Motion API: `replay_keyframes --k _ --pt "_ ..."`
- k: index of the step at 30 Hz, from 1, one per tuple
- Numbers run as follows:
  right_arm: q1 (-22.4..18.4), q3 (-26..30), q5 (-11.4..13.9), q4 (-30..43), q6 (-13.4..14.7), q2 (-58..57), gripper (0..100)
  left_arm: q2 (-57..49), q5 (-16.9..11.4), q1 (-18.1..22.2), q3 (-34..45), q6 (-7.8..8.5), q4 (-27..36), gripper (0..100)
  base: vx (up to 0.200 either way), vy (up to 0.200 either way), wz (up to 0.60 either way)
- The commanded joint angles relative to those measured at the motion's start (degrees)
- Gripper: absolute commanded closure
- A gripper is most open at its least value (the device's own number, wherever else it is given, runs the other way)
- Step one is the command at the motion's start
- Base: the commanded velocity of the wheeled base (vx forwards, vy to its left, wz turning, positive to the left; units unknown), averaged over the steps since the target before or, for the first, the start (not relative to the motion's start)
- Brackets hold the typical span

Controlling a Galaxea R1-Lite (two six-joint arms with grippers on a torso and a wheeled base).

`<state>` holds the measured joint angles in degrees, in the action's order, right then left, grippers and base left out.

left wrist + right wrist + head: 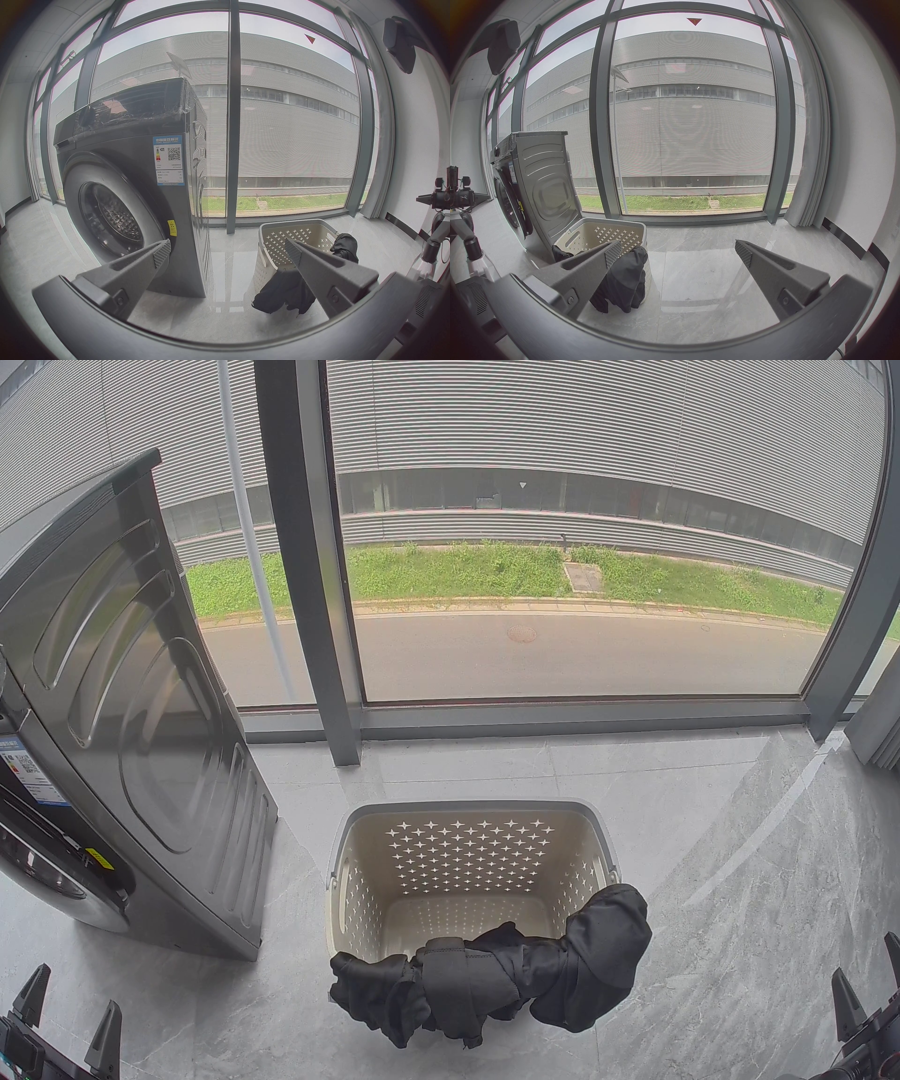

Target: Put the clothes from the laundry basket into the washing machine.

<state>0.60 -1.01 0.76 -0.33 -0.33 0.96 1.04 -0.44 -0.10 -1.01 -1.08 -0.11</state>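
A beige perforated laundry basket (pixel 469 847) stands on the floor in front of me. Black clothes (pixel 497 974) hang over its near rim and down the outside; the same clothes (pixel 286 288) (pixel 623 281) show in both wrist views. The dark grey washing machine (pixel 122 735) stands to the left, its round drum opening (pixel 110 220) open. My left gripper (pixel 66 1016) is low at the left, open and holding nothing. My right gripper (pixel 867 974) is low at the right, open as well, apart from the basket (pixel 600 234).
A large floor-to-ceiling window with a dark pillar (pixel 314 576) stands behind the basket. A grey curtain (pixel 813 187) hangs at the right. The grey tiled floor (pixel 731 847) runs right of the basket.
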Motion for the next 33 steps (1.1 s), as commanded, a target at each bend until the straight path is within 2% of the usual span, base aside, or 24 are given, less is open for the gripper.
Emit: replay_keyframes --k 1,6,15,24,33 --pt "0.02 1.01 0.04 -0.02 -0.02 -0.52 0 -1.04 0.00 0.01 1.01 -0.06 -0.07 0 0.200 0.000 0.00" --pt "0.02 1.01 0.04 -0.02 -0.02 -0.52 0 -1.04 0.00 0.01 1.01 0.03 0.02 0 0.200 0.000 0.00" --pt "0.02 1.01 0.04 -0.02 -0.02 -0.52 0 -1.04 0.09 0.01 1.01 0.03 0.02 0 0.000 0.000 0.00" --pt "0.02 1.01 0.04 -0.02 -0.02 -0.52 0 -1.04 0.00 0.01 1.01 0.03 -0.07 0 0.200 0.000 0.00" --pt "0.02 1.01 0.04 -0.02 -0.02 -0.52 0 -1.04 0.00 0.01 1.01 0.03 0.02 0 0.000 0.000 0.00"
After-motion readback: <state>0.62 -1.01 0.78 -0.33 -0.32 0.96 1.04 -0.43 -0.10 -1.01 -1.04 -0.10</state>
